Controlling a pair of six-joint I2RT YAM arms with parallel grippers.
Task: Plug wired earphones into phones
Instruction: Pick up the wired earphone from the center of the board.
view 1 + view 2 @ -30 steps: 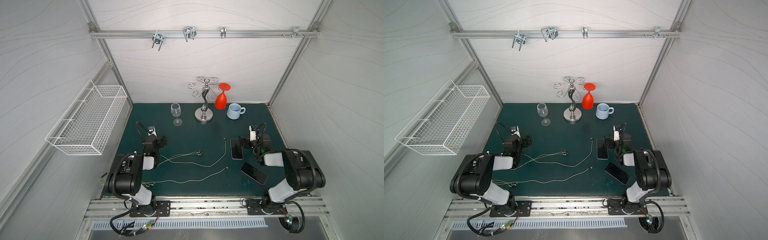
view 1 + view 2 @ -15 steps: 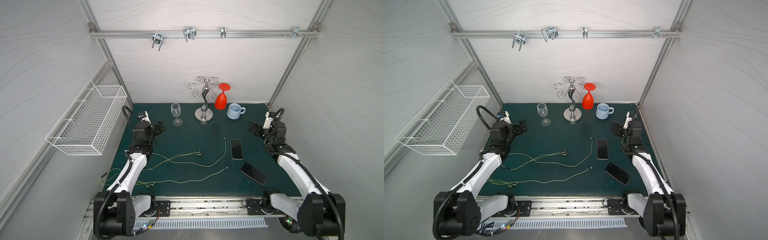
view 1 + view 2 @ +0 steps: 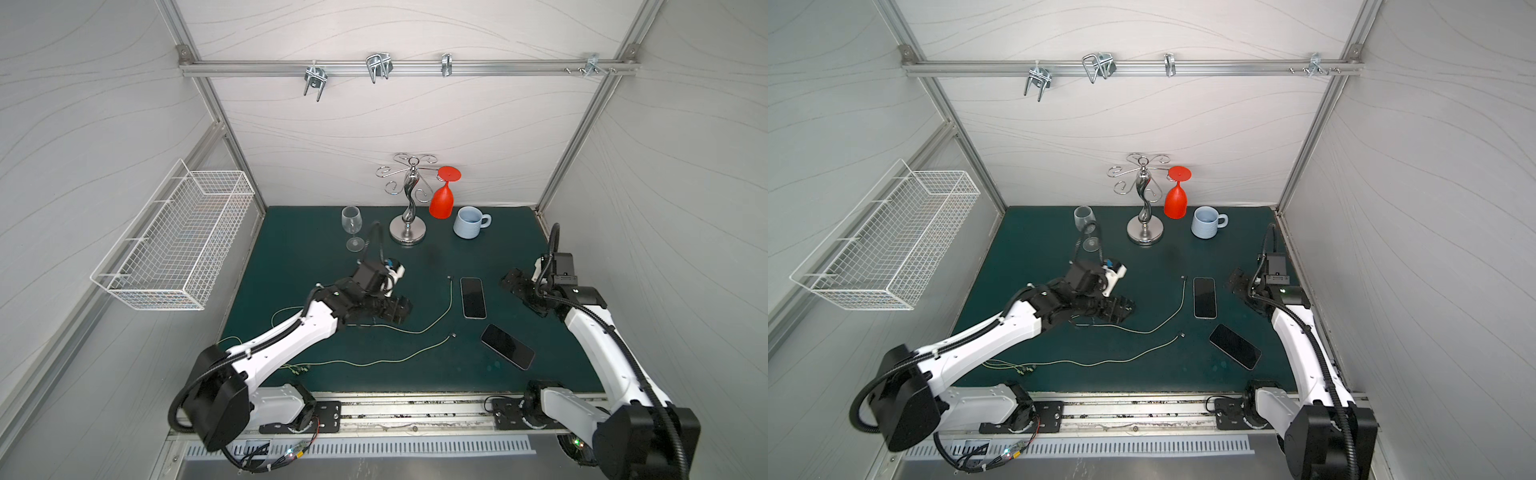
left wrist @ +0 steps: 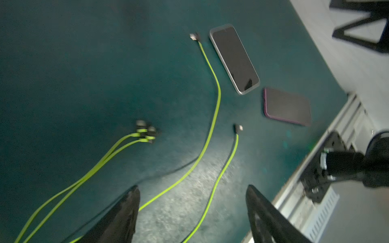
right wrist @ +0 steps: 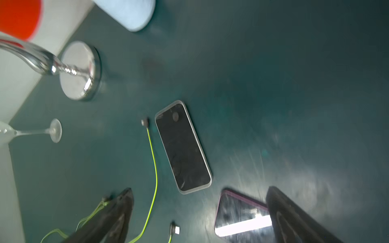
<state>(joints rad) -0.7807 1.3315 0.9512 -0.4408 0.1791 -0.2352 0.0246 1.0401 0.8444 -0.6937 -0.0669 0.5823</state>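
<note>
Left pincer [image 4: 192, 187] agape above yellow-green earphones [image 4: 219, 94]; phones [image 4: 234, 59] glossy black.

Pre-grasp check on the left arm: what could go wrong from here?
1. The open left gripper has both the far cable and the near cable between its jaws; closing could pinch both or the wrong one.
2. The left arm's hose passes close to the wine glass; a swing might tip it.
3. The angled phone lies loose, apart from the right gripper; insertion force may just slide it.
</note>
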